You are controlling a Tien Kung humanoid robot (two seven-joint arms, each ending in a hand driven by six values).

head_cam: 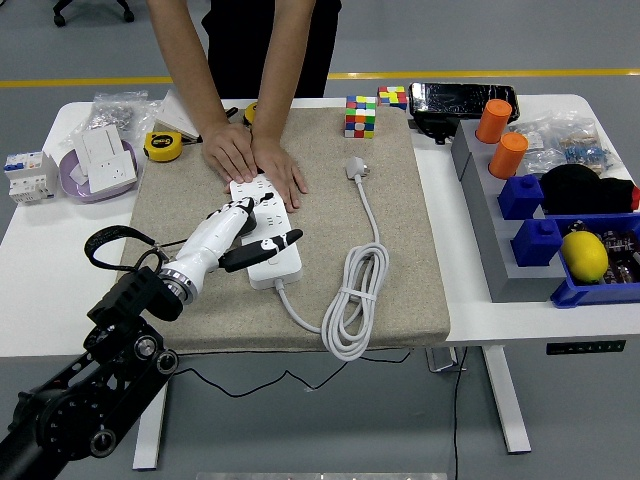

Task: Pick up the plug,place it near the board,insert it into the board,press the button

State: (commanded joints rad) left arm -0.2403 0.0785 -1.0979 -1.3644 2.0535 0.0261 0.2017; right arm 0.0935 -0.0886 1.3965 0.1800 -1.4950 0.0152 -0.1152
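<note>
So the left robot hand (pixel 243 232), white with black fingertips, sits over the near end of the long white power strip board (pixel 267 232). Its fingers are spread loose and it holds nothing; the thumb (pixel 262 253) pokes out across the strip's near half. The strip lies on a beige felt mat (pixel 400 200) covering the middle of the white worktop (pixel 470 310).

A person at the far side has both hands (pixel 255 158) flat on the strip's far end.

The white plug (pixel 357 168) lies on the mat to the right of the strip, apart from it. Its white cable (pixel 355 300) runs toward the near edge, coils up, then loops back into the strip's near end.
</note>
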